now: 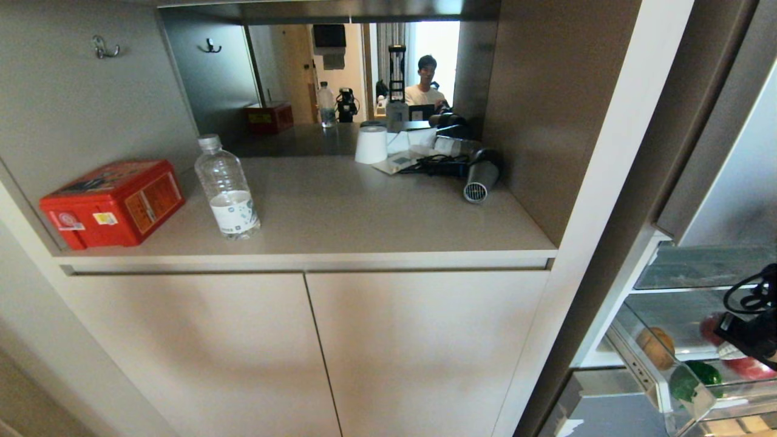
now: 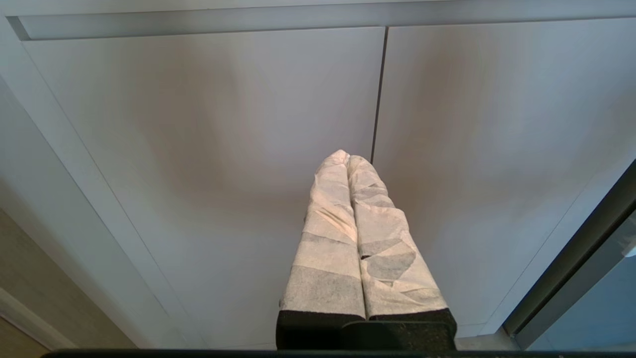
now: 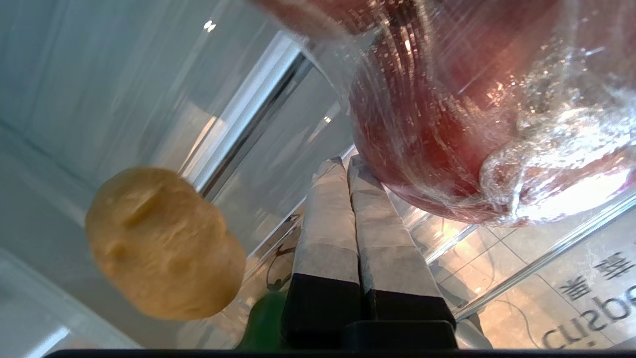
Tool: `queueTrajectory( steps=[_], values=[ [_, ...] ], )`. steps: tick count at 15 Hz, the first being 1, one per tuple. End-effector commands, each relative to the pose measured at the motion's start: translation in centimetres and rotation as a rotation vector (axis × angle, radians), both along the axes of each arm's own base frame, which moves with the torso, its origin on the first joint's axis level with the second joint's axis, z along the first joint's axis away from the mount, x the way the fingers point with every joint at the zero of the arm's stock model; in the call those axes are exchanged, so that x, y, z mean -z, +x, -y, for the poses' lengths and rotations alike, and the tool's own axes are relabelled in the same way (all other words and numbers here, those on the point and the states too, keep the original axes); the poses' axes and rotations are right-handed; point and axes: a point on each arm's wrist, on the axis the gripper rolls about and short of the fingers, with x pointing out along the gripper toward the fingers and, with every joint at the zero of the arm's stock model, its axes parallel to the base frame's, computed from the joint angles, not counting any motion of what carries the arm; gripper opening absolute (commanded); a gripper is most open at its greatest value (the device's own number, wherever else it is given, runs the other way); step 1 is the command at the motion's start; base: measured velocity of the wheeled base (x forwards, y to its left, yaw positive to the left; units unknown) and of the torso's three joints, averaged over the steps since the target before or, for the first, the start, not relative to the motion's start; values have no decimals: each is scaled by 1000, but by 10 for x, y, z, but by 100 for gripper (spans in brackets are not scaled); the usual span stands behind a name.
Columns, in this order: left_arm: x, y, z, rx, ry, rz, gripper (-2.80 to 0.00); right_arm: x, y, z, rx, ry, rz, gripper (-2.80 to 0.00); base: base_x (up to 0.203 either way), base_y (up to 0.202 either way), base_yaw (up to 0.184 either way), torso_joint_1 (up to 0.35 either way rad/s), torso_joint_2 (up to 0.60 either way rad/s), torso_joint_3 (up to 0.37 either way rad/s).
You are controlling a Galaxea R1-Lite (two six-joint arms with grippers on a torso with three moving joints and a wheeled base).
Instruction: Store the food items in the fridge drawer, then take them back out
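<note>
Beige countertop (image 1: 340, 224) bearing red box (image 1: 113, 202), water bottle (image 1: 226, 188).

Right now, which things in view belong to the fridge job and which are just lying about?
Job: potato, bell pepper, fridge drawer, right gripper shut inside it.
Lying about: red box, water bottle, hair dryer, white cup.

we are holding our left gripper (image 2: 348, 158), its taped fingers (image 2: 328, 238) pressed together, facing the pale cabinet doors (image 2: 198, 139).

Both the left gripper (image 2: 348, 158) and right gripper (image 3: 346, 163) have long fingers wrapped in whitish tape over black bases; black looped cables (image 1: 745, 295) trail from the right wrist.
</note>
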Motion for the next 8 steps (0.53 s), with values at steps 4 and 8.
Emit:
queueTrajectory(
  steps=[4,8],
  values=[
    [3,1,0,0,0,-10,-280,-2,-4,12,26,-15,12,-280,0,0,0,0,0,0],
    [3,1,0,0,0,-10,-280,0,-6,26,57,-33,17,-280,0,0,0,0,0,0]
  ],
)
